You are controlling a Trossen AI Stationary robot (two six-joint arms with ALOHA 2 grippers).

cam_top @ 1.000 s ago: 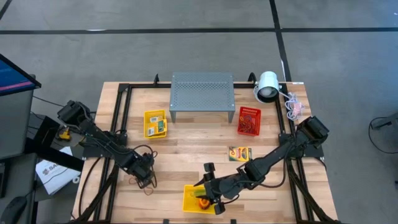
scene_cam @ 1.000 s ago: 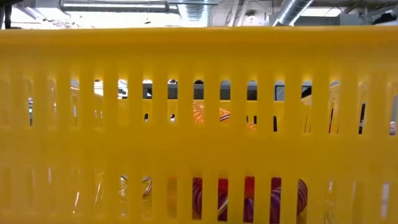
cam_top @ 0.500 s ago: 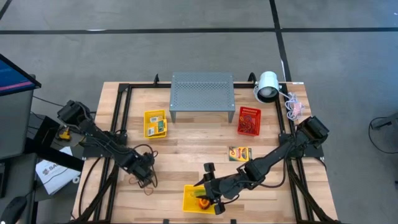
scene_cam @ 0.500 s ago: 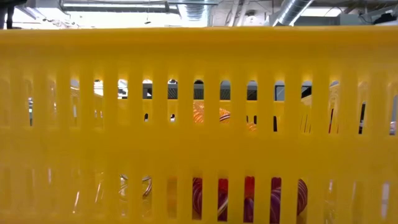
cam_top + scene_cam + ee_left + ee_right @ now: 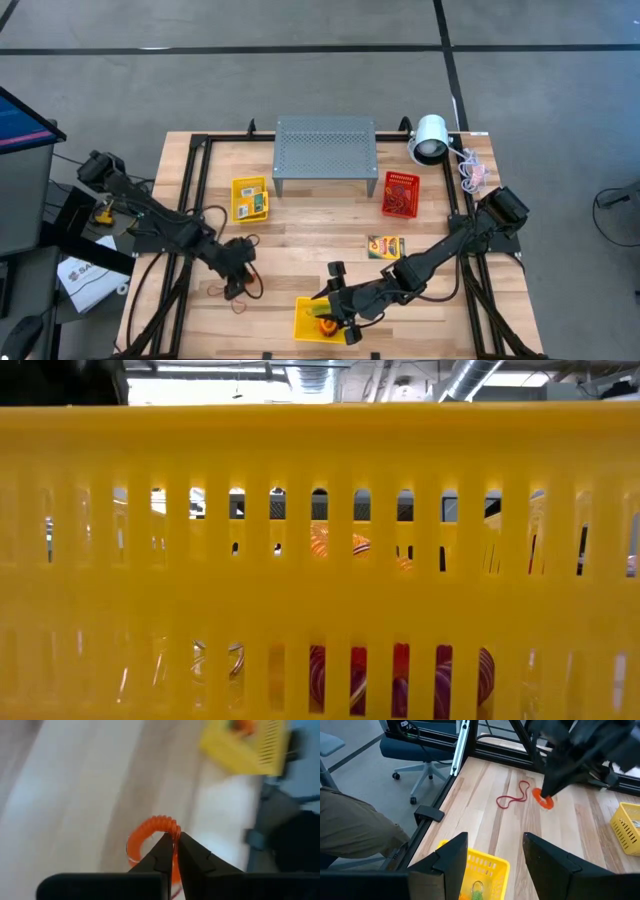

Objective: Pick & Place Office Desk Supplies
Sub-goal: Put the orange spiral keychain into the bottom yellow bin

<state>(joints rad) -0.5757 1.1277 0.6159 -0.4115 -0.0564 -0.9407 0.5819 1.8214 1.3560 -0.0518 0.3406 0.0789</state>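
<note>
My left gripper (image 5: 172,845) is shut on an orange coiled band (image 5: 150,832) over the table's near left part; the right wrist view shows it too, the gripper (image 5: 546,794) with the coil (image 5: 543,801) at its tips. A red rubber-band loop (image 5: 512,798) lies flat on the wood beside it. My right gripper (image 5: 492,855) stands open above a yellow basket (image 5: 308,322) at the near edge, nothing between its fingers. One crayon box (image 5: 386,245) lies flat at mid right. Another lies in a yellow basket (image 5: 250,198) at the far left. My left gripper pinches the orange coil's rim (image 5: 173,828) between its two fingertips, which slant down from the table's left side. The coil hangs from the tips as an open ring, lifted off the wood.
A grey perforated stand (image 5: 325,155) and a white lamp (image 5: 430,138) stand at the far edge, a red basket (image 5: 399,193) right of the stand. The near yellow basket's slatted wall (image 5: 320,560) fills the low view, coloured coils behind it.
My left gripper has risen from the table and tipped less steeply, and that arm's elbow has swung toward the table's left edge. The orange coil has come up off the wood with it.
</note>
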